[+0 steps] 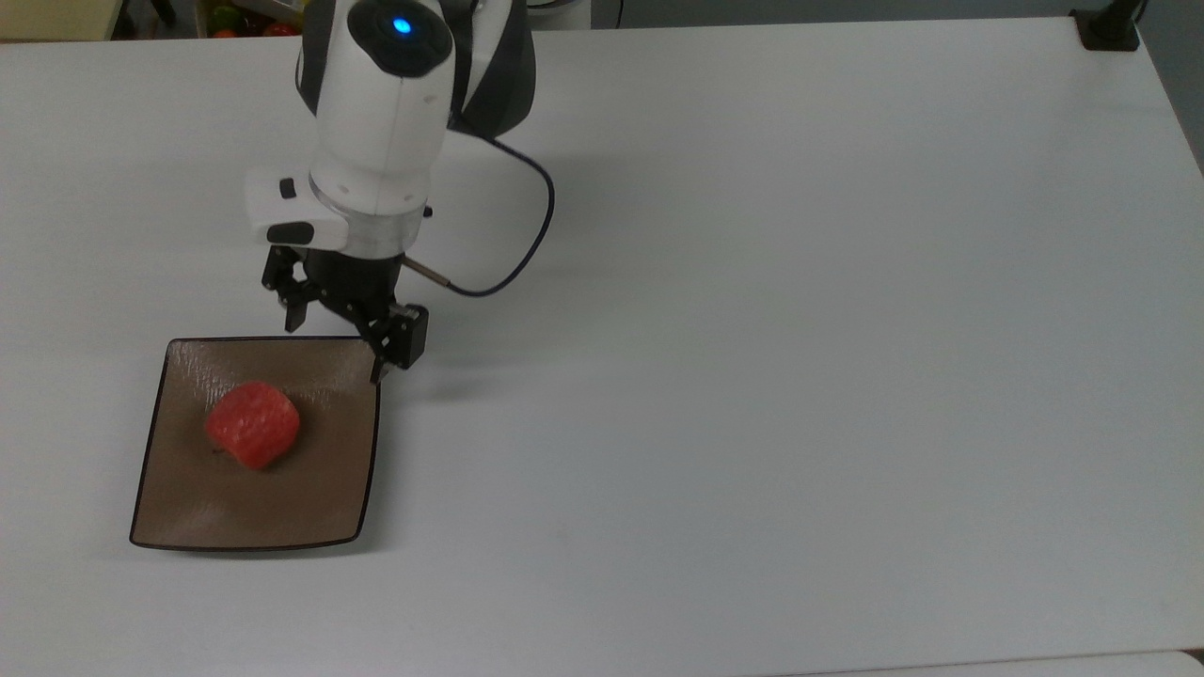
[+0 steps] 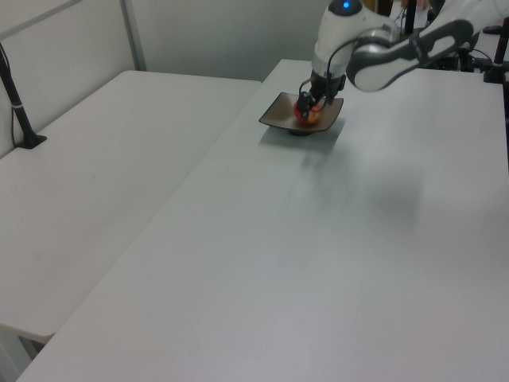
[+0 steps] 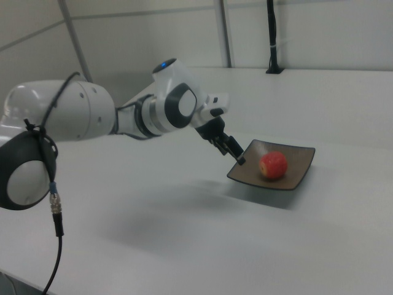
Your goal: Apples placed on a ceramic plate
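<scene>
The red apple [image 1: 252, 425] sits on the brown plate [image 1: 324, 512], a bit toward the top view's left. The gripper [image 1: 335, 348] hangs over the plate's back edge with its fingers apart and nothing in them. The job looks done. A good next move is straight up and away, so the fingers miss the rim. The white tabletop [image 1: 800, 329] holds nothing in the way.

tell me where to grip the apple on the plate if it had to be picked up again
Probably from above, the hand closing across the apple at its two flatter, blocky sides. It sits free near the middle of the shallow plate, so nothing blocks a vertical approach.
</scene>
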